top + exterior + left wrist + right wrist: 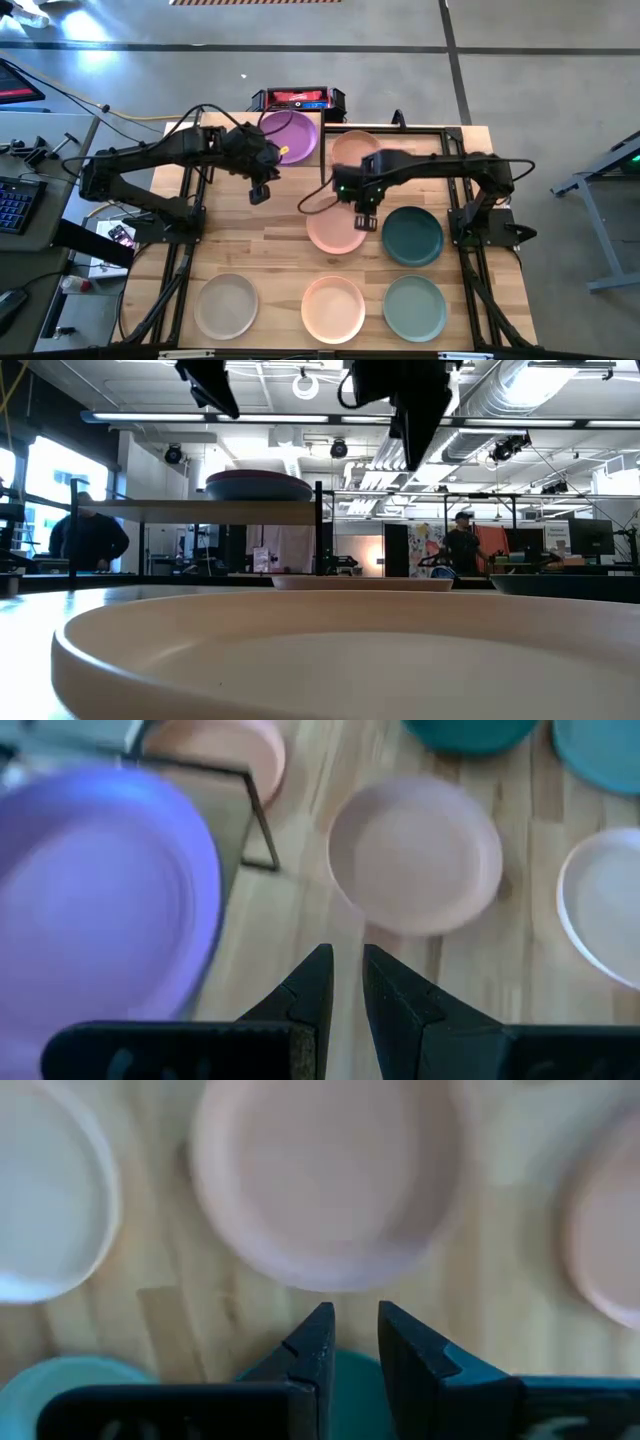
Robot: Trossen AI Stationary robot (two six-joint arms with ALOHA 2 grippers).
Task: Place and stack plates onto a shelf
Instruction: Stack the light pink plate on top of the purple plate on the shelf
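The shelf (322, 150) stands at the table's far left. A purple plate (289, 135) lies on its right half and a peach plate (352, 148) on the tabletop to its right. On the tabletop lie a pink plate (335, 229), a dark teal plate (412, 236), a beige plate (227, 305), a second peach plate (333, 308) and a sage green plate (414, 307). My left gripper (260, 192) hangs in the air just near of the purple plate (100, 890), slightly open and empty. My right gripper (365, 220) points down above the pink plate's (325, 1180) right rim, slightly open and empty.
A red and black box (297, 99) sits beyond the shelf's far edge. The shelf's black frame leg (260, 820) stands beside the purple plate. Bare wood lies left of the pink plate (250, 240). People show in the room behind the table (465, 545).
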